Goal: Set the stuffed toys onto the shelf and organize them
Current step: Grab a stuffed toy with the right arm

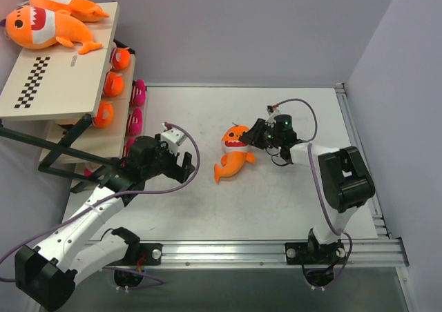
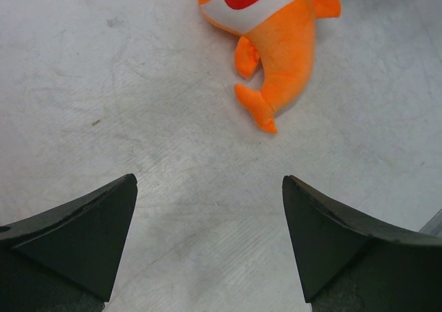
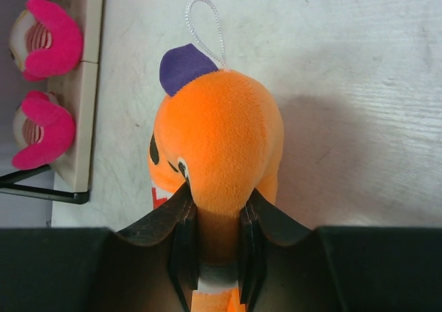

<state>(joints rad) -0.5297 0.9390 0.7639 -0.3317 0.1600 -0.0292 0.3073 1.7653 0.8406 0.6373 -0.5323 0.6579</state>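
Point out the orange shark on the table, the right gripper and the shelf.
orange shark (image 1: pixel 235 154), top view, middle of its body
right gripper (image 3: pixel 217 203), right wrist view, midway between its fingertips
shelf (image 1: pixel 65 81), top view, bare part of its top board

You see one orange shark (image 1: pixel 235 154) lying on the table (image 1: pixel 290 201), its white and red toothy mouth up, pinched by the right gripper (image 1: pixel 251 135). Two more orange sharks (image 1: pixel 48 27) lie side by side on the shelf (image 1: pixel 69 84), on its top board. Some orange toys (image 1: pixel 112 84) and pink toys (image 1: pixel 137 91) sit on its lower boards.
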